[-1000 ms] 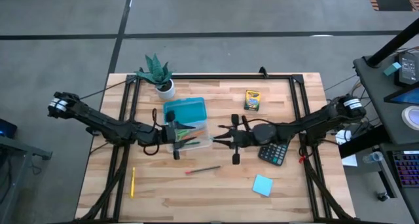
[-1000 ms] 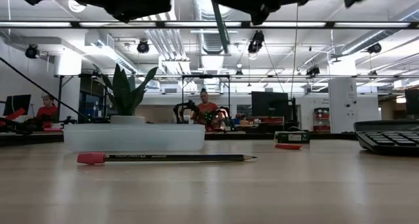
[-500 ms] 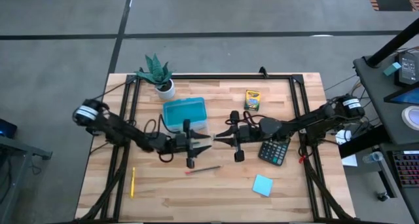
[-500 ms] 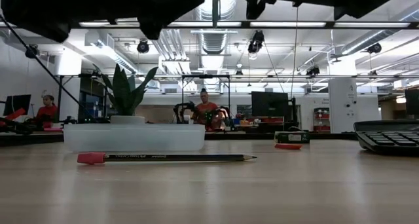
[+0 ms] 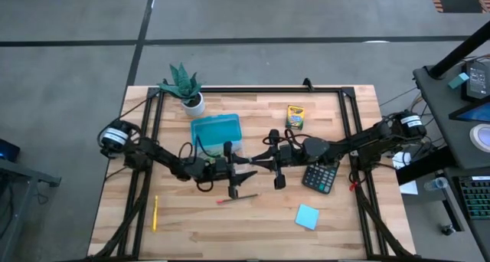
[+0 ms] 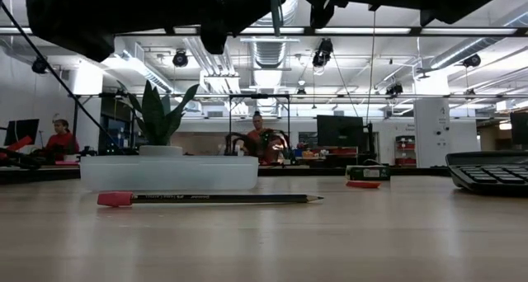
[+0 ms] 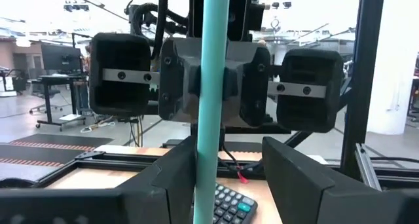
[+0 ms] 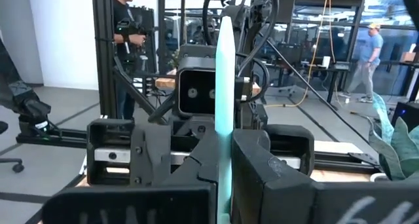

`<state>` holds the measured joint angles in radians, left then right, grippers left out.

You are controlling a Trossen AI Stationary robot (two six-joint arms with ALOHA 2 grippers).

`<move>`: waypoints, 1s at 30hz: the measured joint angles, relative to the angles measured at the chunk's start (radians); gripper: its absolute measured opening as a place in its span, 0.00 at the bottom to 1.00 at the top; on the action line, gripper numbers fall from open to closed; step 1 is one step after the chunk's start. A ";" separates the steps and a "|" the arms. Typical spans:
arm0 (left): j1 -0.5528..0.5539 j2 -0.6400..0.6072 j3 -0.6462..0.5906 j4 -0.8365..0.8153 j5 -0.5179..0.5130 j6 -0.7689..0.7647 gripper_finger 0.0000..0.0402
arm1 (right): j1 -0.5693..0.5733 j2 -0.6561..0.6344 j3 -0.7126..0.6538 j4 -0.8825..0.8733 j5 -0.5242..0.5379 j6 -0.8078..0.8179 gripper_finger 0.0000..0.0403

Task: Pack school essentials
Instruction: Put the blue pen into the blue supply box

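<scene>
while both arms are reaching in over the middle of the wooden table [image 5: 337, 224], the two grippers are meeting tip to tip just in front of the teal case [image 5: 215, 130]. the right gripper [image 5: 260, 162] is pressing its fingers [image 8: 262, 165] together on a thin teal strip [image 8: 224, 86] – seen edge-on in its wrist view, standing upright in the pinch; what kind of item it is, i cannot tell. the left gripper [image 5: 243, 172] is facing it with its fingers [image 7: 177, 178] spread, and the same strip is passing between them, close to one finger and clear of the other.

around them the school things are lying loose on the wood: a dark pencil with a red end [image 5: 237, 198] is resting just in front of the left gripper, a yellow pencil [image 5: 155, 213] is sitting well apart near the table's left edge, the crayon box [image 5: 295, 116] is lying toward the back, and the blue sticky pad [image 5: 307, 216] is lying near the front right. a calculator [image 5: 320, 178] is sitting just beside the right arm – and a potted plant [image 5: 186, 86] is standing at the back left corner.
</scene>
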<state>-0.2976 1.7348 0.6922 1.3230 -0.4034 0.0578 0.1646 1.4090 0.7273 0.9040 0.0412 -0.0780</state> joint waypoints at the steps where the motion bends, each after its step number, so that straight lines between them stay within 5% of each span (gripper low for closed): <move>1: 0.002 -0.001 0.000 0.003 0.000 0.000 0.39 | 0.000 0.000 0.000 0.000 0.000 0.000 0.03; 7: 0.002 -0.008 0.000 0.002 0.000 0.001 0.33 | 0.000 0.000 0.000 0.000 0.002 -0.006 0.03; 16: 0.006 -0.009 -0.003 -0.004 -0.006 0.010 0.03 | 0.001 0.000 0.000 -0.005 0.000 0.001 0.05; 24: 0.006 -0.009 -0.003 -0.008 -0.014 0.006 0.04 | 0.000 -0.006 0.000 -0.027 0.007 0.051 0.29; 30: 0.006 -0.018 -0.006 -0.081 -0.038 0.001 0.04 | 0.000 -0.114 0.000 -0.228 0.012 0.068 0.46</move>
<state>-0.2920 1.7170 0.6865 1.2424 -0.4418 0.0585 0.1646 1.2949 0.7273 0.6759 0.0528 -0.0101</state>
